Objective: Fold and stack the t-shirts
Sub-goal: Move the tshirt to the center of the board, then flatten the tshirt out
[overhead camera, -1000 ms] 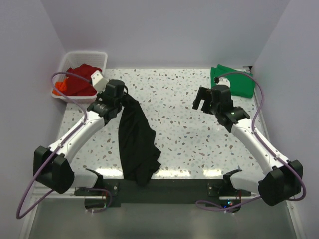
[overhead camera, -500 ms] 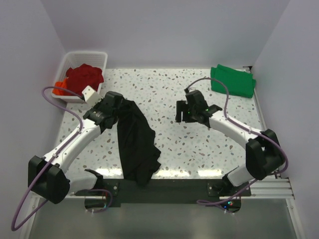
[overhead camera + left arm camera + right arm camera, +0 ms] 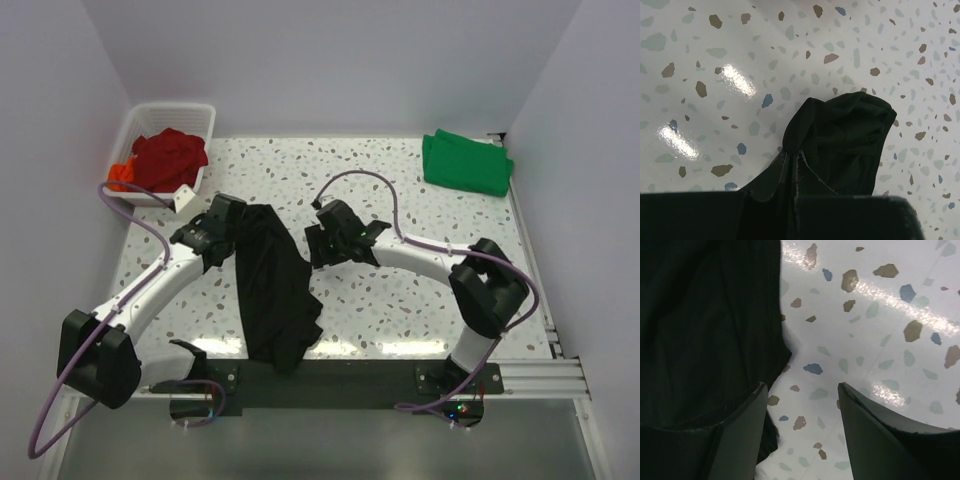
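Observation:
A black t-shirt (image 3: pixel 272 290) hangs bunched from my left gripper (image 3: pixel 240 225) down over the table's near edge. My left gripper (image 3: pixel 795 155) is shut on its upper end (image 3: pixel 840 140). My right gripper (image 3: pixel 310 245) is open just right of the shirt. In the right wrist view the fingers (image 3: pixel 745 415) stand wide apart over the table, right at the shirt's edge (image 3: pixel 705 325). A folded green t-shirt (image 3: pixel 467 162) lies at the back right. A dark red t-shirt (image 3: pixel 170 153) and an orange one (image 3: pixel 122 175) lie in the basket.
A white slatted basket (image 3: pixel 185 112) stands at the back left corner. The speckled table (image 3: pixel 400 290) is walled by white panels at left, back and right. Purple cables loop from both arms.
My right arm has swung left from near the green shirt to the black shirt's right edge. My left gripper has lowered slightly, still holding the black shirt.

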Action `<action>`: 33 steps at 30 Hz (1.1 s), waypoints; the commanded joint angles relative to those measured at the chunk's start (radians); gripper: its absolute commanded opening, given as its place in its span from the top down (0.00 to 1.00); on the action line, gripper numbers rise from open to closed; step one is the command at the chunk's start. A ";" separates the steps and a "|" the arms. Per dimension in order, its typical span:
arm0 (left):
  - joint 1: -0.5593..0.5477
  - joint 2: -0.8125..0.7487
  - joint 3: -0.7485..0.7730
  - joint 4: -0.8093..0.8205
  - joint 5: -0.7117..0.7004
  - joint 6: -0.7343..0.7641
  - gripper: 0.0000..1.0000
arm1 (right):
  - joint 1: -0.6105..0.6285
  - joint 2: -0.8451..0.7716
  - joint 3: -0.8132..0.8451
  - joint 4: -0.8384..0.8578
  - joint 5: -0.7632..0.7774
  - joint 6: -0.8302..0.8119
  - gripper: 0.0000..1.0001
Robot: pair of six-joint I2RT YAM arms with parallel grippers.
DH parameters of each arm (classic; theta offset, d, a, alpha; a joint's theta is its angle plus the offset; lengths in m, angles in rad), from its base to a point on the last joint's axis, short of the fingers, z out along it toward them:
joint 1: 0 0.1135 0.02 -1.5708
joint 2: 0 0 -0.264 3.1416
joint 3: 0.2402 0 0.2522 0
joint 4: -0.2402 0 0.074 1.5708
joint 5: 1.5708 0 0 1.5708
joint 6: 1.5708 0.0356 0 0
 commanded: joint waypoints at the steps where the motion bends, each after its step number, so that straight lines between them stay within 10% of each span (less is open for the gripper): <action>1: 0.033 -0.024 -0.030 0.043 0.037 0.027 1.00 | 0.037 0.062 0.076 0.064 -0.008 0.011 0.37; 33: 0.100 -0.127 -0.038 0.066 0.095 0.105 1.00 | 0.092 0.294 0.244 -0.052 0.050 0.034 0.76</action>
